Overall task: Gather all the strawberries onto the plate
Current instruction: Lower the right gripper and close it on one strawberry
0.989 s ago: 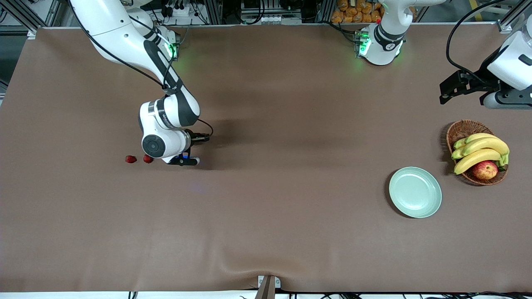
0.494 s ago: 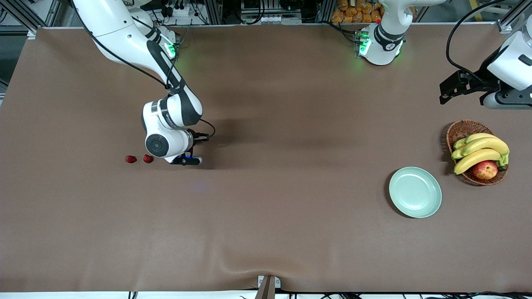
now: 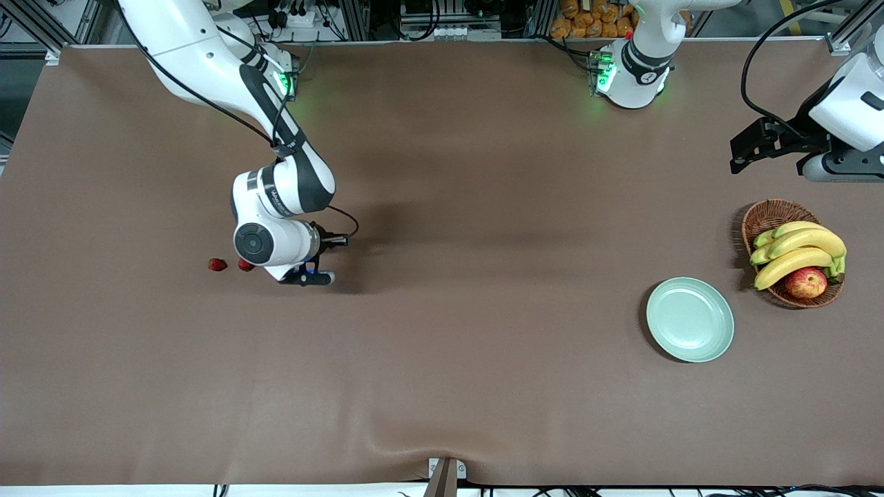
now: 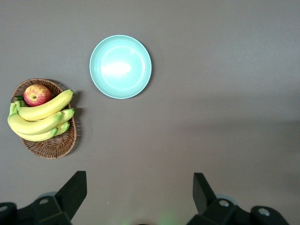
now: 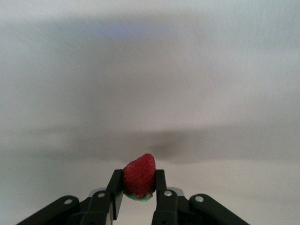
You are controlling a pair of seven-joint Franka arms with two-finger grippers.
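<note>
My right gripper is shut on a dark-red strawberry, which sits upright between the two black fingers just above the brown table. In the front view this gripper is low over the table at the right arm's end. Two more strawberries lie on the table beside it: one in full view, the other partly covered by the wrist. The pale mint-green plate lies bare at the left arm's end. My left gripper waits open, high over the table near the basket.
A brown wicker basket with bananas and a red-yellow apple stands beside the plate, a little farther from the front camera. A brown cloth covers the table.
The right gripper's fingers have closed on the strawberry. The right hand has shifted slightly toward the front camera. The left arm has not moved.
</note>
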